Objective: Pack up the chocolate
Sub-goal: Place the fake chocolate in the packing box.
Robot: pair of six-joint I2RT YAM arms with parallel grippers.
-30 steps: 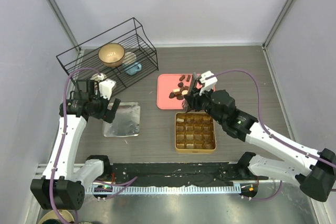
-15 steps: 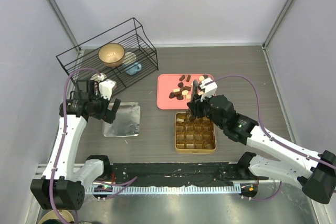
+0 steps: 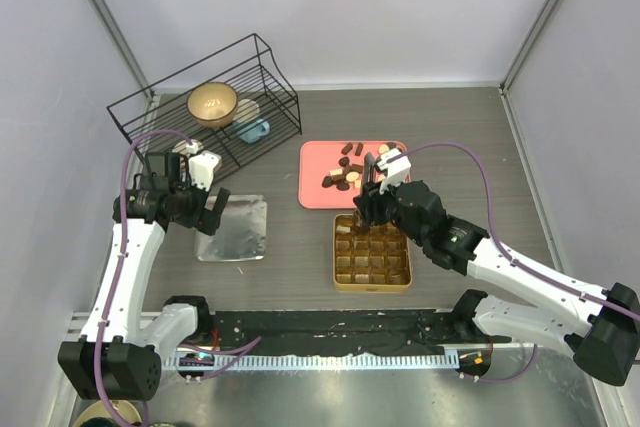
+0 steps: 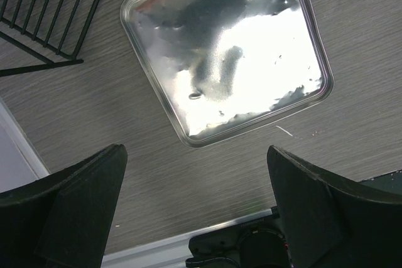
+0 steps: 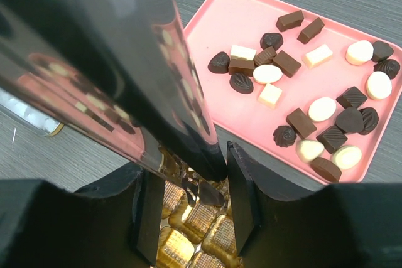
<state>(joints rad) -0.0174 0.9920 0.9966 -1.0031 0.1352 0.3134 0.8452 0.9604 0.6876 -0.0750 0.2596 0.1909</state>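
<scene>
Chocolate (image 5: 300, 122) was seen loose on one pink tray (image 5: 251, 17). About twenty-six small pieces were counted there in the right wrist view: nine cream or white, the remainder dark or mid brown. Several of them were touching one another.

One gold tin (image 3: 372, 285), divided into a grid of cells, was set on the table (image 3: 460, 127) just on the near side of the pink tray. The number of filled cells could not be told.

The right gripper (image 3: 362, 209) was positioned over the tin's far left corner. Its jaws were held narrowly apart, and one pair of shiny metal tongs was held between the two fingers above the gold cells.

The left gripper (image 4: 195, 155) was held wide, with nothing between its two fingers. It was poised above the table just beside one silver tray (image 4: 232, 61), well apart from the tin.

One wire basket (image 3: 170, 97) was placed at the far left of the table, and one gold bowl (image 3: 212, 102) and one blue item (image 3: 255, 130) were contained in it.
</scene>
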